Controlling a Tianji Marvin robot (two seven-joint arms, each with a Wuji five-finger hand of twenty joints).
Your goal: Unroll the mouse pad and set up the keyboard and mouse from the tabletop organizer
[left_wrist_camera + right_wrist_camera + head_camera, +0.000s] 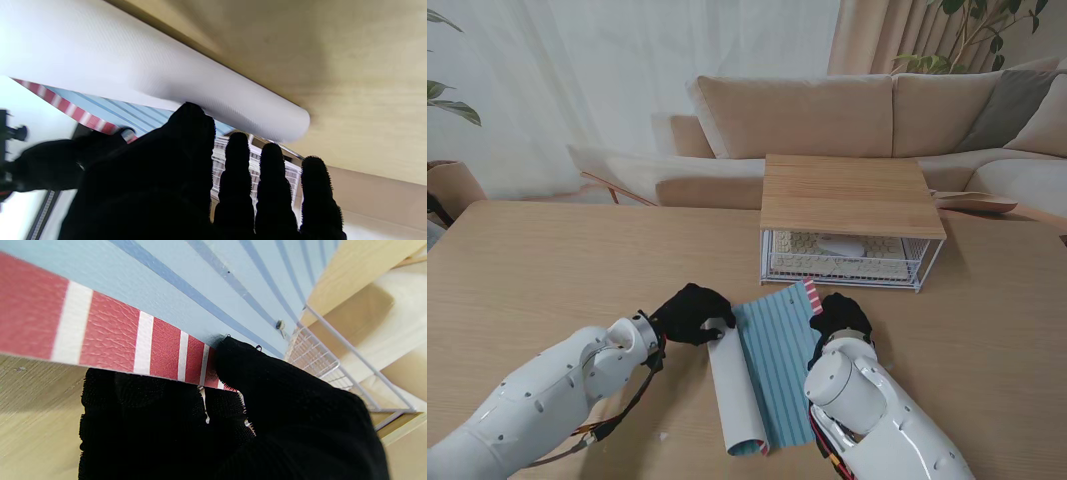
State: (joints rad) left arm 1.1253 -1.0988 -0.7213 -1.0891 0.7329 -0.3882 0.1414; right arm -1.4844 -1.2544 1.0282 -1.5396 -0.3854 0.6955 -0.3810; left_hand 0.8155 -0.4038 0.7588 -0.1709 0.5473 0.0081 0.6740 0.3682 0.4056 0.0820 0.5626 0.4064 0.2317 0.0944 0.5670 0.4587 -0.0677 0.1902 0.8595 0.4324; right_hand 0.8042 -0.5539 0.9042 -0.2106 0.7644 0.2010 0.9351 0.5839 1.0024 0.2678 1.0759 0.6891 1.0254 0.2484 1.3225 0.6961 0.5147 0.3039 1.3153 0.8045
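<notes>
At the lower middle of the stand's frame the mouse pad [772, 365] lies partly unrolled on the worktop [547, 270], its blue striped face up and the white rolled part [732, 385] along its left side. Its long axis runs from the bottom edge of the frame up toward the wire organizer [852, 225], leaning a little to the left, with the far end near the organizer's front.

The left hand [689, 312] rests against the far end of the white roll, fingers curled on it. From the left wrist view the thumb touches the roll while the other fingers [272, 186] reach past it, so it seems to press more than grip. I judge it is placed there to push the roll leftward and open more of the pad.

The right hand [839, 318] pinches the red and white striped edge [110, 336] of the pad near its far right corner, thumb on top and fingers beneath in the right wrist view. That hold probably anchors the free edge so the sheet does not slide or curl back as the roll is moved.

The keyboard [842, 248] and what looks like the mouse [845, 243] sit inside the organizer, at upper right of centre, not yet taken out
</notes>
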